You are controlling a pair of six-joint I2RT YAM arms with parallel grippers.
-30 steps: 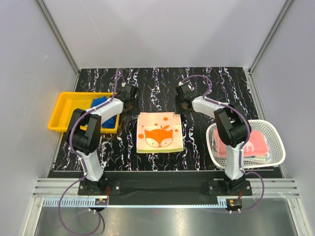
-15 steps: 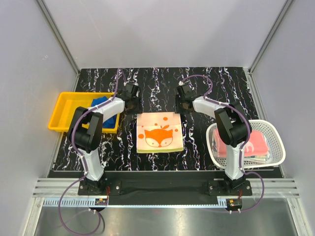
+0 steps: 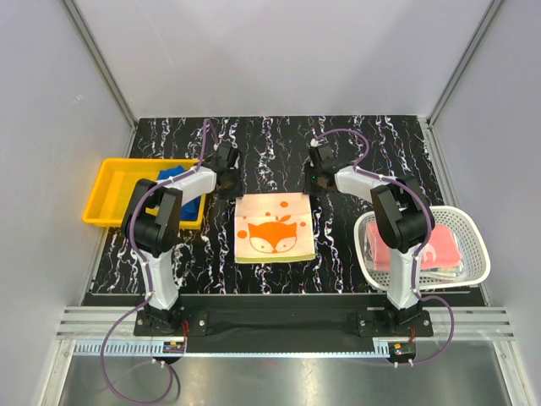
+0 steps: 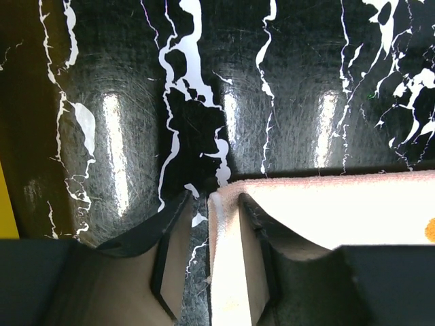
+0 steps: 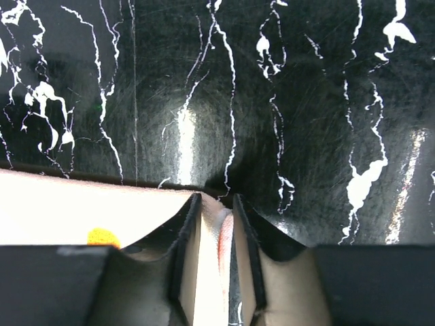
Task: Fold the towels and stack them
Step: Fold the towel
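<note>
At the far left, the yellow tray (image 3: 114,203) holds a crumpled blue towel (image 3: 173,176). We take the tray to be where towels wait to be folded, so this one looks not yet done.

Just right of the tray, the left gripper (image 3: 226,181) is down at the far-left corner of the fox-print towel (image 3: 273,228). This towel lies flat and squared on the black marbled table (image 3: 279,139), midway between the two arms and well apart from both containers. In the left wrist view the jaws stand apart, straddling the corner. One finger (image 4: 170,258) is on the bare table and the other sits over the cloth, with the towel's edge bunched up in the gap. They are placed to close on that corner but have not pinched it.

The right gripper (image 3: 314,179) mirrors this at the far-right corner. Its jaws are much nearer together, with a ridge of cloth between them. The wrist view is too tight and shadowed for us to tell whether they already press it. We judge that taking both far corners at once is meant to let the arms draw the far edge toward the near one for the first fold.

At the far right, the white mesh basket (image 3: 478,254) holds a pink towel (image 3: 423,249), folded on a stack, likely already done.
</note>
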